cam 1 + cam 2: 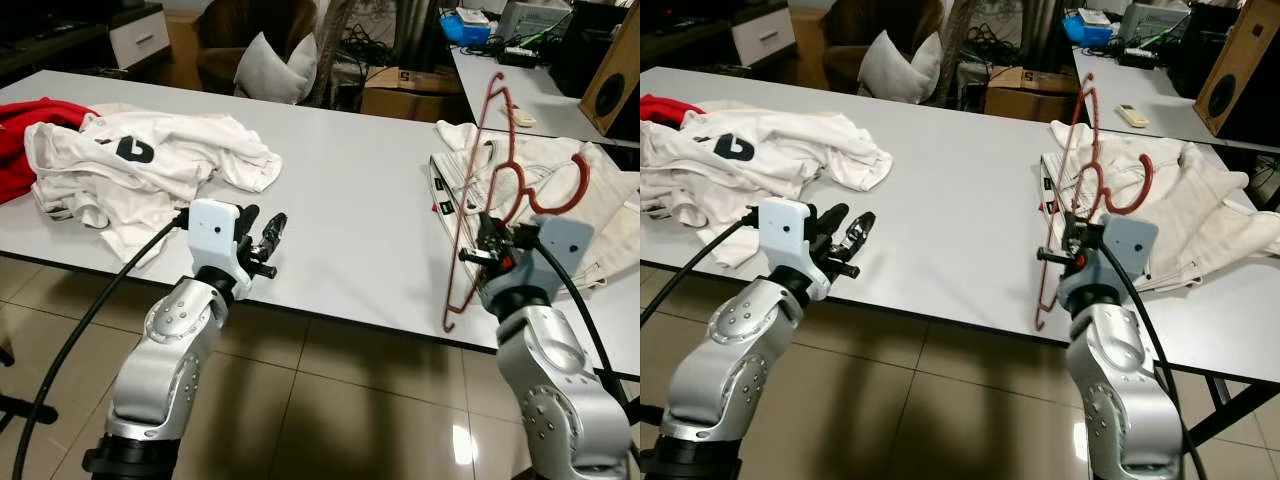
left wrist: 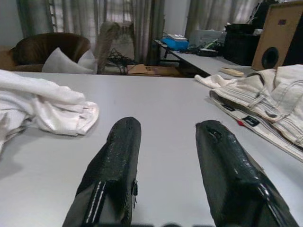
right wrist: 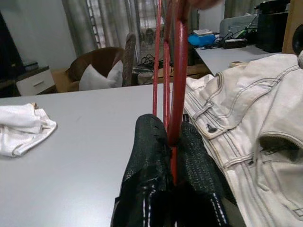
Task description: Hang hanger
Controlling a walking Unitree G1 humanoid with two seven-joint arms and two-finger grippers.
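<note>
A red hanger (image 1: pixel 560 207) stands upright over the right front edge of the white table (image 1: pixel 350 200). My right gripper (image 1: pixel 490 245) is shut on its lower part. In the right wrist view the black fingers (image 3: pixel 147 156) pinch the red hanger (image 3: pixel 179 71) between them. A pair of cream denim jeans (image 1: pixel 570 160) lies on the table just behind the hanger. My left gripper (image 1: pixel 265 240) hovers open at the table's front edge, left of centre, with nothing between its fingers (image 2: pixel 116 161). A crumpled white T-shirt (image 1: pixel 150 160) lies behind it to the left.
A red garment (image 1: pixel 20 140) lies at the table's far left. Behind the table are a brown armchair with a grey cushion (image 1: pixel 275 65), a cardboard box (image 1: pixel 410 90), a second table (image 1: pixel 520 85) with clutter, and a speaker (image 1: pixel 615 80). Tiled floor lies below.
</note>
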